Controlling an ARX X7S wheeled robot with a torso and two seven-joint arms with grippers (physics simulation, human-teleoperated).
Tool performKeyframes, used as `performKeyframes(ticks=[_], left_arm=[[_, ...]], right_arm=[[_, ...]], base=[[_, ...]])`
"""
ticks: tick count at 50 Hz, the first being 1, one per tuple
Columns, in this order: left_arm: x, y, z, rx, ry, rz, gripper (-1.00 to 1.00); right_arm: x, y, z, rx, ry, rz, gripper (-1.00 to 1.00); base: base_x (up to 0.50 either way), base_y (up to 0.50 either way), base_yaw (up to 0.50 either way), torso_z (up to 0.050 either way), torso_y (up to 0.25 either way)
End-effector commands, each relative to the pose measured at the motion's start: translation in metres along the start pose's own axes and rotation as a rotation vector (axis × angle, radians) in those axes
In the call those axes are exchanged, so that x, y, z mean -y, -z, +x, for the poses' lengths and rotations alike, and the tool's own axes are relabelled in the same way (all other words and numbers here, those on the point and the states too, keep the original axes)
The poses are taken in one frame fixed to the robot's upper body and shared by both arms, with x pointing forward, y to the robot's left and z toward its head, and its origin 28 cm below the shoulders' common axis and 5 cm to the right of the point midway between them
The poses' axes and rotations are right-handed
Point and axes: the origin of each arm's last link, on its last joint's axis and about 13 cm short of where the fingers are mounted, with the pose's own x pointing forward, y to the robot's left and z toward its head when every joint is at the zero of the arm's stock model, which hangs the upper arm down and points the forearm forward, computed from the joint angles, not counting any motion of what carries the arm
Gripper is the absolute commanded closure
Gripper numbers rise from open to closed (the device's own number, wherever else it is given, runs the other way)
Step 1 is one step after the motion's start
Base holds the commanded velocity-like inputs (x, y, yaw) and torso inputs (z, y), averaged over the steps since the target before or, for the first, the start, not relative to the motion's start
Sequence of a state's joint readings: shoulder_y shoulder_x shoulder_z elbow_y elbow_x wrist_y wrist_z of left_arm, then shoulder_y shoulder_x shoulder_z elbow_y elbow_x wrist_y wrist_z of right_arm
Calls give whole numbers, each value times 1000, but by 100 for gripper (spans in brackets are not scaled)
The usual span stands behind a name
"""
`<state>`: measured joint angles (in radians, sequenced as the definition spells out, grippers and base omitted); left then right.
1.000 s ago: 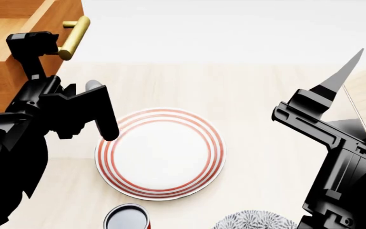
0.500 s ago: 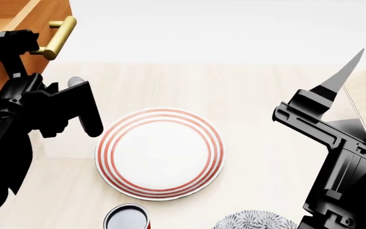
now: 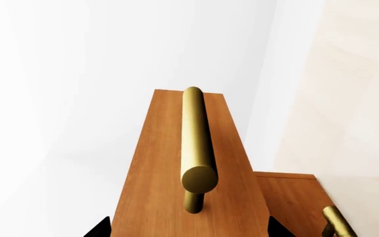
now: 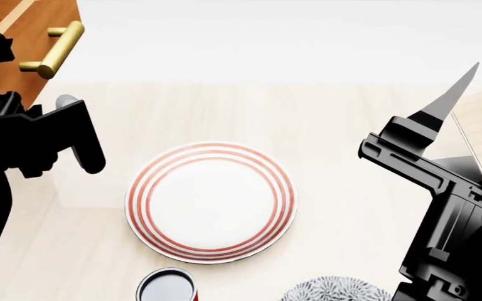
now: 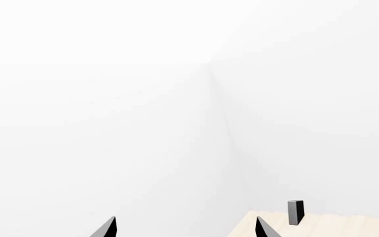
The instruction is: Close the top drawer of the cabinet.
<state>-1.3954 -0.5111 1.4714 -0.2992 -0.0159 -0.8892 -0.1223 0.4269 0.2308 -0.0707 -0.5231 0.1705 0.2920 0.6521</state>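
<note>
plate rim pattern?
The plate is white with concentric thin red-orange rings around the rim; it shows best in the head view.

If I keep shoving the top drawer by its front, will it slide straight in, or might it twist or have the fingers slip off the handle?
The top drawer looks like a stiff wooden box, so it probably slides rather than flexes. Its brass handle is a smooth round bar, so the fingertips could glance off it; the flat front seems safer. The left gripper looks off-centre, at the near end of the handle, so twisting seems possible.

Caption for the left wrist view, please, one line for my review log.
Left wrist camera looks along the brass handle of the top drawer, finger tips spread on either side, not gripping it.
</note>
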Motion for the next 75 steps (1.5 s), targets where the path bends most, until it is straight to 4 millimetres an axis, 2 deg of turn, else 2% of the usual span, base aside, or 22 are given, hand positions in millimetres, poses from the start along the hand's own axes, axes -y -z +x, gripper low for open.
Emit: performKeyframes(ticks=[1, 15, 29, 48, 62, 75], left_arm=[[-2, 15, 0, -50, -3, 8, -100], [-4, 33, -3, -105, 0, 14, -100], [7, 55, -10, -178, 36, 51, -100], [4, 77, -21, -252, 31, 15, -100], [11, 92, -20, -298, 57, -14, -100], [13, 109, -28, -345, 53, -29, -100]], right_arm=[[0, 0, 1, 1, -2, 0, -100], [1, -1, 1, 5, 0, -1, -100], [0, 0, 1, 3, -2, -3, -100], [1, -1, 1, 3, -2, -6, -100], [-1, 1, 1, 1, -10, -6, -100], [-3, 1, 1, -1, -12, -7, -100]], base=[[0, 0, 0, 0, 0], [0, 0, 0, 0, 0], [0, 0, 0, 0, 0], [0, 0, 0, 0, 0], [0, 0, 0, 0, 0], [0, 0, 0, 0, 0]])
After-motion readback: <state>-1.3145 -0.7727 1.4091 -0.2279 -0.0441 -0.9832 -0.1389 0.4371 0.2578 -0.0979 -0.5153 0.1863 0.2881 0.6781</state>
